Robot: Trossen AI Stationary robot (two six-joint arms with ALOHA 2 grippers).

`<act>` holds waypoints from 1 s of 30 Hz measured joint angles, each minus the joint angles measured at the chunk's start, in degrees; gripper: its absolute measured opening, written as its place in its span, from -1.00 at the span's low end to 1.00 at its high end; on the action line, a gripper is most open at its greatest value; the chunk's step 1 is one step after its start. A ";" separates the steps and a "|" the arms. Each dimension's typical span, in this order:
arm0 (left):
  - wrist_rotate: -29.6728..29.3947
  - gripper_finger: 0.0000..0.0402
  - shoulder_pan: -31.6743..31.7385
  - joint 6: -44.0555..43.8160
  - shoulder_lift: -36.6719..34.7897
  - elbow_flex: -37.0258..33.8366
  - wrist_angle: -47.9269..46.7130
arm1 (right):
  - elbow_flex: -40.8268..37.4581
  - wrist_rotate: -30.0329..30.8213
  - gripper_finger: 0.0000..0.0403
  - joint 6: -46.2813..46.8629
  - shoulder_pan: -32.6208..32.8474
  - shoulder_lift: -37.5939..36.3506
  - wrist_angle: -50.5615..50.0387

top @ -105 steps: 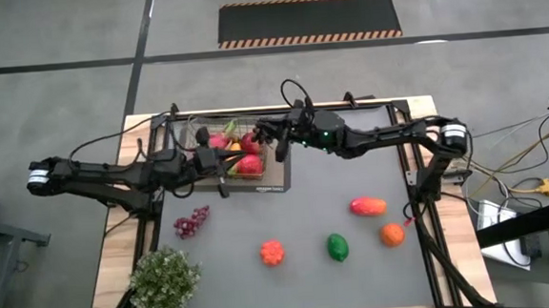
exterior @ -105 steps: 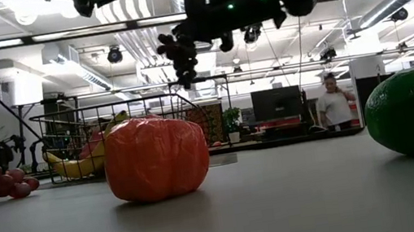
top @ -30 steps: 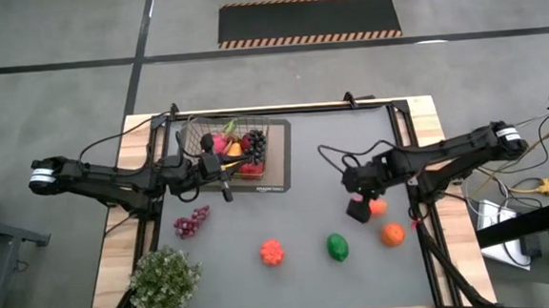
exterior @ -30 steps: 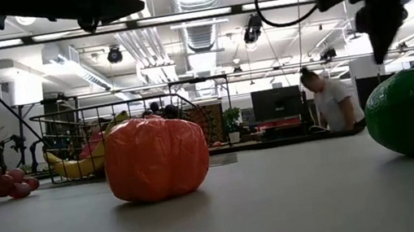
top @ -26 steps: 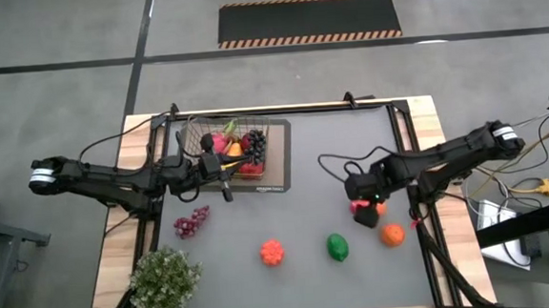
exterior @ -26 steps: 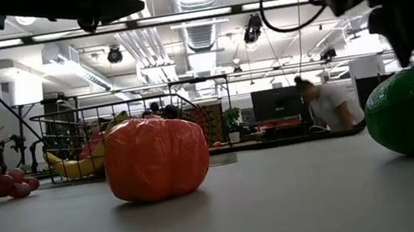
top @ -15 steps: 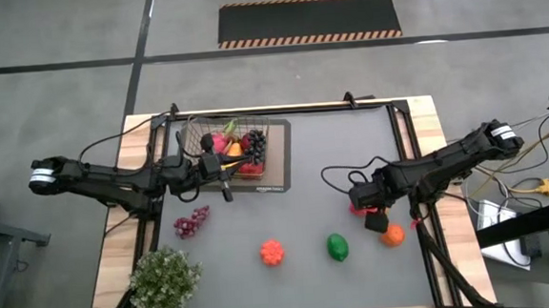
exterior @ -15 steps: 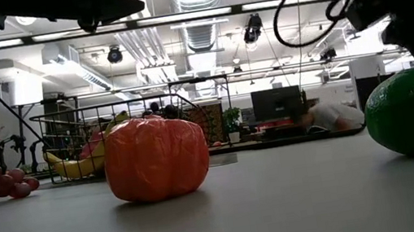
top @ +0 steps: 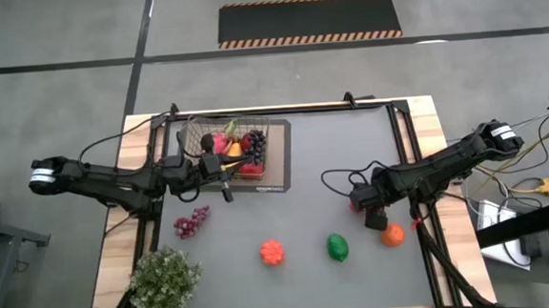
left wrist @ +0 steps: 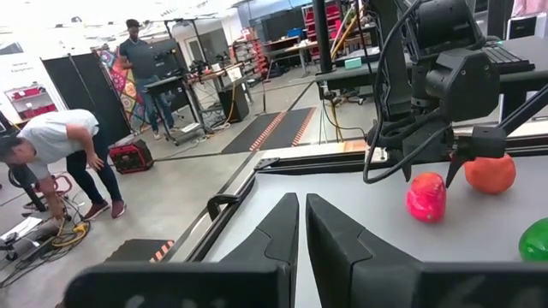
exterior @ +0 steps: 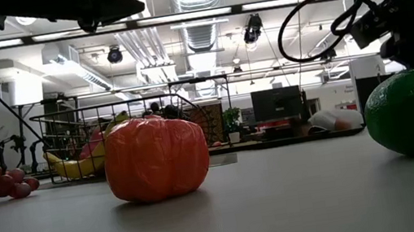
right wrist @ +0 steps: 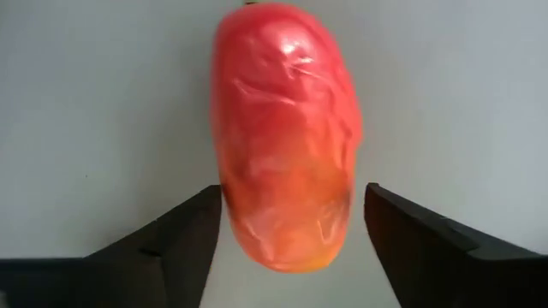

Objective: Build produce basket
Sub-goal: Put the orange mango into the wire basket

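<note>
The wire basket (top: 226,145) sits at the far left on a dark mat and holds several fruits, among them a banana and dark grapes. A red-orange mango (right wrist: 287,137) lies on the table at the right. My right gripper (right wrist: 291,214) is over it, pointing down and open, with one finger on each long side. An orange (top: 392,235), a green pepper (top: 338,248), an orange-red fruit (top: 273,252) and red grapes (top: 191,222) lie loose on the table. My left gripper (top: 225,188) hangs shut and holds nothing, over the near part of the basket. My right gripper has one finger (right wrist: 193,227) right against the mango's long side (right wrist: 224,184); whether it touches, I cannot tell. The other finger (right wrist: 402,222) stands a small gap off the opposite side. The fingers lie across the mango, which rests on the table.
A leafy potted plant (top: 165,280) stands at the near left corner. The orange lies close to my right gripper on its near-right side. The table's middle, between the basket and the loose fruits, shows bare grey surface.
My right gripper has moved a long way toward the near right and come down over the mango, so its fingers now stand on either side of it. The mango has stayed in place.
</note>
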 joint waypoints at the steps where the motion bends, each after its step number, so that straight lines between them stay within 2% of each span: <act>1: 0.00 -0.96 0.00 0.00 0.01 0.00 -0.05 | -0.13 -0.01 0.30 -0.25 0.00 0.00 0.35; 10: 0.00 -0.96 0.00 1.38 0.02 0.00 -0.20 | -0.46 -0.04 -0.39 -0.57 0.00 -0.11 1.98; 15: 0.00 -0.96 0.00 1.40 0.08 0.00 -0.20 | -0.44 -0.23 -0.66 -0.96 0.00 -0.39 2.18; 21: 0.00 -0.96 0.00 1.40 0.28 -0.02 -0.29 | -0.58 -0.26 -0.72 -0.93 -0.02 -1.94 2.80; 26: -0.02 -0.96 0.02 1.44 0.28 -0.02 -0.33 | -0.63 0.03 -0.73 -0.92 -0.02 -4.47 7.43; 30: -0.02 -0.96 0.00 1.46 0.28 -0.02 -0.37 | -0.63 2.79 -0.74 -0.79 -0.04 -6.45 11.71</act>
